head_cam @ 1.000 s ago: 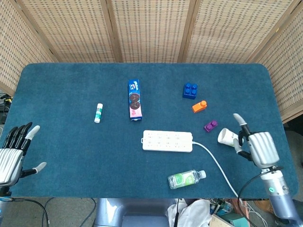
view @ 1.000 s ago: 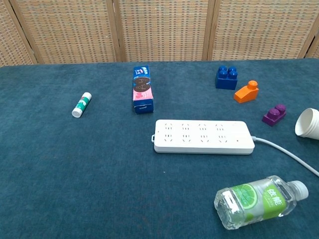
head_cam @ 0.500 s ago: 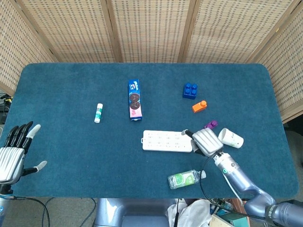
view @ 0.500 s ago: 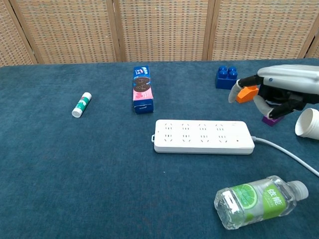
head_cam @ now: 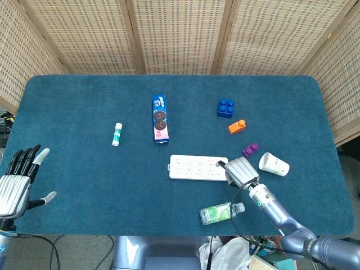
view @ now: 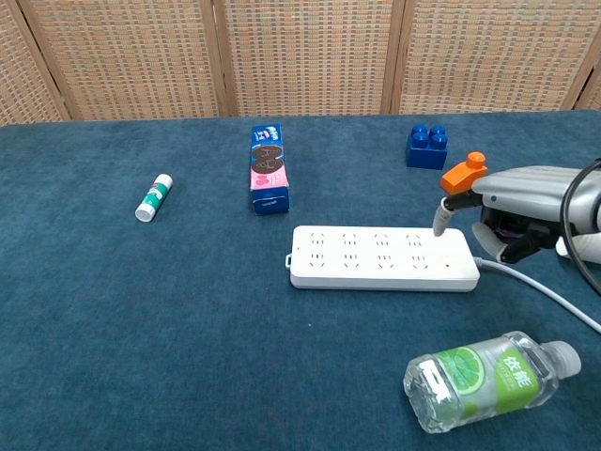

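My right hand (head_cam: 241,170) (view: 521,211) hovers over the right end of the white power strip (head_cam: 197,167) (view: 376,256). One finger stretches down to the strip's top near its cable end; the other fingers curl under the palm with nothing in them. Whether the fingertip touches the strip is unclear. My left hand (head_cam: 17,180) hangs at the table's front left corner, fingers spread and holding nothing; it appears in the head view only.
A purple block (head_cam: 250,149) and a tipped paper cup (head_cam: 274,164) (view: 575,246) lie just right of the hand. Also here are an orange block (view: 464,174), a blue block (view: 426,147), a lying water bottle (view: 484,378), a cookie pack (view: 269,169) and a glue stick (view: 153,197).
My right hand has swung from the table's right edge by the cup leftward to the strip's right end, and its fingers have curled in. The left hand has barely moved.
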Available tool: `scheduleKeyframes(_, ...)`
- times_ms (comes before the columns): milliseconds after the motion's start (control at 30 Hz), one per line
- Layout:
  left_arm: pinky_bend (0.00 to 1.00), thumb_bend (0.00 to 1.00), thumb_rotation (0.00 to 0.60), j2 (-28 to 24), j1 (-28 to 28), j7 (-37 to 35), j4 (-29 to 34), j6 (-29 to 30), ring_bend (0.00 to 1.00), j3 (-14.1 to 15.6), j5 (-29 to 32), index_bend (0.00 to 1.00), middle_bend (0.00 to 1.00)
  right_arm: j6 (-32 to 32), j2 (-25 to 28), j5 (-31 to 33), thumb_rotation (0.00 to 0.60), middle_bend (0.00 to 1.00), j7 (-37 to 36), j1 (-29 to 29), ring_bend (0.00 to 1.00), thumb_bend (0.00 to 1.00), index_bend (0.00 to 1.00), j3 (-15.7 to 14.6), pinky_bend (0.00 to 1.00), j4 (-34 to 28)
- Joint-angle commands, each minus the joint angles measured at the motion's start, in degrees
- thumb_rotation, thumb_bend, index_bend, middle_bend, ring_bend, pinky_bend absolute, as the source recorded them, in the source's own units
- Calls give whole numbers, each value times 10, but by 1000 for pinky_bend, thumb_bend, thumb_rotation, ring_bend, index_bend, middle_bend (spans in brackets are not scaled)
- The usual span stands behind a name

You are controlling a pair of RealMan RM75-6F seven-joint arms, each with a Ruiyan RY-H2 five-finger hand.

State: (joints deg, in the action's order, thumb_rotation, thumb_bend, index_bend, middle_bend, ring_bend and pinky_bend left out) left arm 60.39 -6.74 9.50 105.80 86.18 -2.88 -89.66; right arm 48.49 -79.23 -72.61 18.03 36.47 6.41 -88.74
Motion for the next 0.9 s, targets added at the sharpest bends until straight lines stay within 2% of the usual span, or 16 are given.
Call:
scheduleKeyframes(33, 0, 0, 600, 1, 0, 1, 1, 1, 0, 1, -1, 0, 0, -1, -3, 3, 600, 887, 3, 2, 988, 794, 275, -4, 1000, 4)
scheduleKeyframes(900, 0, 0, 600, 5, 0, 3, -3, 5, 0, 2, -6, 0, 0, -8, -18, 41, 600, 887, 16, 18, 988, 794, 292, -17, 1000, 26)
